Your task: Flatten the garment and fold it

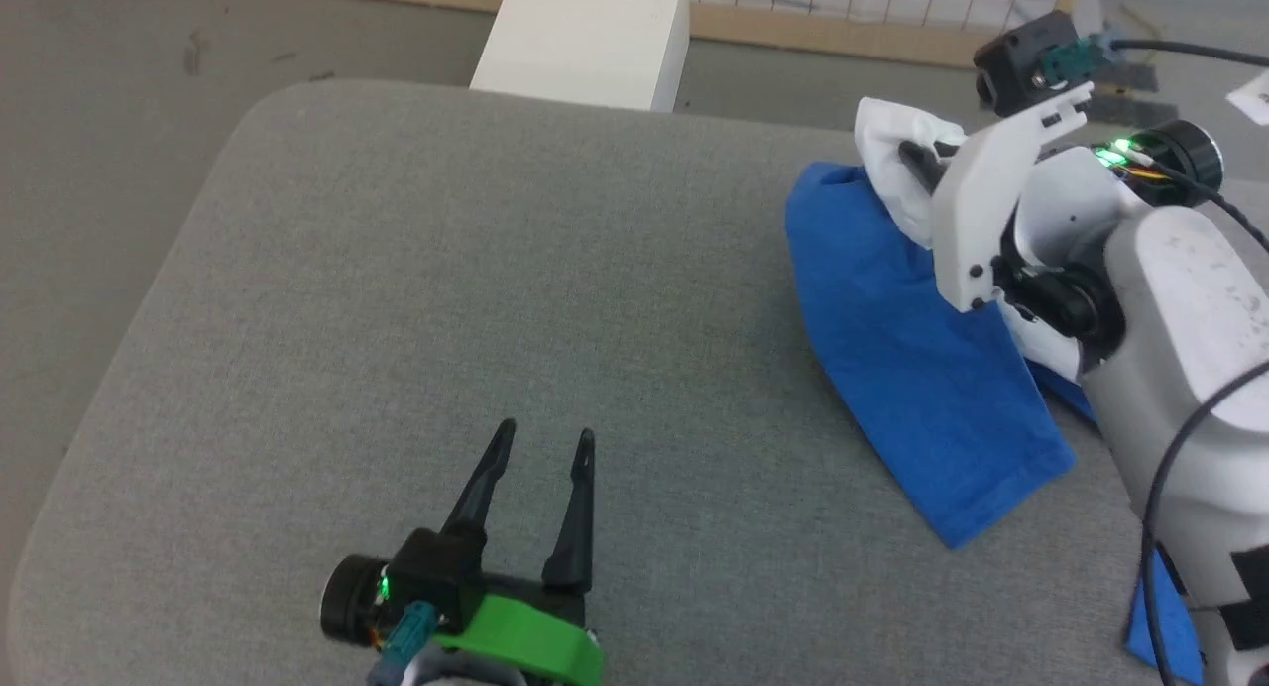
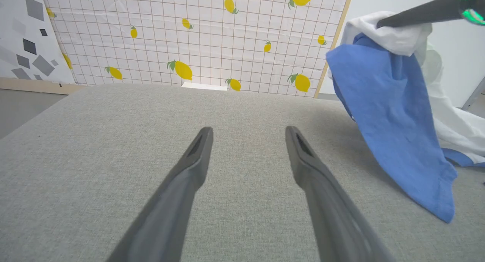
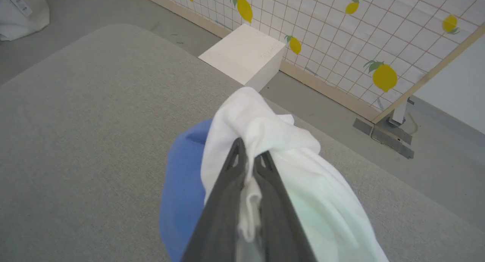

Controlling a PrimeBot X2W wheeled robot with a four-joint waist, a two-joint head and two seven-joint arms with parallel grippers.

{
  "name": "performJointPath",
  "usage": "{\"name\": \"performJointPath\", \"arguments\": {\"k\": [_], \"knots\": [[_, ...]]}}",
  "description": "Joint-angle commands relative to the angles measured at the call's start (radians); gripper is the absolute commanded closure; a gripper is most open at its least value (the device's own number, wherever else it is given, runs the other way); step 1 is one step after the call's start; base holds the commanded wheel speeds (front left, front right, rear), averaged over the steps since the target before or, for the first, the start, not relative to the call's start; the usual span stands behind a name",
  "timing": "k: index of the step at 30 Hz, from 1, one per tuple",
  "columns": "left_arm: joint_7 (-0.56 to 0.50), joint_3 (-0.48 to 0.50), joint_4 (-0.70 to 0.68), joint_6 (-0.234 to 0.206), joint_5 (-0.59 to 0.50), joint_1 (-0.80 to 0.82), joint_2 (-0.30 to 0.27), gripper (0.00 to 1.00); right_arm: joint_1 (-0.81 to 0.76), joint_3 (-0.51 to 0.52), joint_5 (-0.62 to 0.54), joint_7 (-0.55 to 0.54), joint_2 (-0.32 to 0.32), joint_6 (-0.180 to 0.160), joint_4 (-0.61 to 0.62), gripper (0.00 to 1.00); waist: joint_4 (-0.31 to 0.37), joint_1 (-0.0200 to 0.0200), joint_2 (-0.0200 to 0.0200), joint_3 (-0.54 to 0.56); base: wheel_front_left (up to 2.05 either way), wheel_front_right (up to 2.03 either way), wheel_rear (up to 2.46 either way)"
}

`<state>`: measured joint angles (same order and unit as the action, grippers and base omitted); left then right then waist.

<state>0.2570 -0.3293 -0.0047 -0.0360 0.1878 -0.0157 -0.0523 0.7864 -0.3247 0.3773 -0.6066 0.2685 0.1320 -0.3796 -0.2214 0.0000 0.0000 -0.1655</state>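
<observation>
Right gripper (image 3: 250, 154), two long dark fingers, is pinched tight on a wad of white cloth of the garment (image 1: 922, 389), a soft cotton T-shirt with a white body and royal-blue parts. The shirt is at the right side of the grey fabric-covered table (image 1: 397, 319). The held bunch is lifted off the surface, and a blue panel hangs from it with its low corner resting on the table. More white and blue cloth trails toward the right arm; we cannot tell how much lies behind it.

Left gripper (image 1: 546, 433) hovers over bare table with its fingers apart and nothing between them, well apart from the shirt.

We judge the step in hand is bringing the shirt onto open table to spread it, so flattening has barely begun. To do it well:
- We carry the wad toward the table's middle, low, so the blue panel drags out flat rather than piling up.
- We send the left gripper to the hanging blue corner and pinch one layer.
- We pull the two grips apart.

The wad grip likely holds several layers, so a regrasp on an edge may be needed.
</observation>
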Motion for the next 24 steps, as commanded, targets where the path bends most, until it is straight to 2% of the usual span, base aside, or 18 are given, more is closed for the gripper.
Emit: {"name": "performJointPath", "arguments": {"k": [1, 10, 11, 12, 14, 16, 18, 19, 24], "knots": [[0.005, -0.010, -0.001, -0.003, 0.016, 0.033, 0.002, 0.00, 0.022, -0.006, -0.017, 0.013, -0.020, -0.001, -0.053, 1.00, -0.037, 0.0000, 0.0000, -0.059, 0.00, 0.00, 0.00], [0.005, -0.069, 0.016, -0.015, 0.045, 0.105, 0.002, 0.00, 0.047, -0.040, -0.050, 0.097, -0.165, -0.001, -0.391, 1.00, -0.106, 0.0000, 0.0000, -0.122, 0.00, 0.00, 0.00], [0.005, -0.071, 0.018, -0.016, 0.046, 0.108, 0.002, 0.00, 0.050, -0.048, -0.050, 0.105, -0.172, -0.001, -0.410, 0.96, -0.108, 0.0000, 0.0000, -0.122, 0.00, 0.00, 0.00], [0.005, -0.073, 0.020, -0.018, 0.048, 0.112, 0.002, 0.00, 0.056, -0.062, -0.047, 0.114, -0.178, -0.001, -0.428, 0.84, -0.109, 0.0000, 0.0000, -0.122, 0.00, 0.00, 0.00], [0.005, -0.071, 0.023, -0.022, 0.048, 0.115, 0.002, 0.00, 0.075, -0.077, -0.035, 0.132, -0.183, -0.001, -0.449, 0.71, -0.106, 0.0000, 0.0000, -0.119, 0.00, 0.00, 0.00], [0.005, -0.064, 0.025, -0.026, 0.045, 0.115, 0.002, 0.00, 0.101, -0.103, -0.022, 0.146, -0.182, -0.001, -0.459, 0.53, -0.094, 0.0000, 0.0000, -0.110, 0.00, 0.00, 0.00], [0.005, -0.054, 0.025, -0.027, 0.039, 0.110, 0.002, 0.00, 0.126, -0.110, 0.003, 0.158, -0.177, -0.001, -0.465, 0.05, -0.077, 0.0000, 0.0000, -0.096, 0.00, 0.00, 0.00], [0.005, -0.049, 0.025, -0.028, 0.036, 0.106, 0.002, 0.00, 0.136, -0.108, 0.016, 0.164, -0.175, -0.001, -0.467, 0.00, -0.067, 0.0000, 0.0000, -0.089, 0.00, 0.00, 0.00], [0.005, -0.022, 0.027, -0.023, 0.017, 0.083, 0.002, 0.00, 0.166, -0.086, 0.104, 0.199, -0.159, -0.001, -0.447, 0.00, -0.008, 0.0000, 0.0000, -0.041, 0.00, 0.00, 0.00]]}}
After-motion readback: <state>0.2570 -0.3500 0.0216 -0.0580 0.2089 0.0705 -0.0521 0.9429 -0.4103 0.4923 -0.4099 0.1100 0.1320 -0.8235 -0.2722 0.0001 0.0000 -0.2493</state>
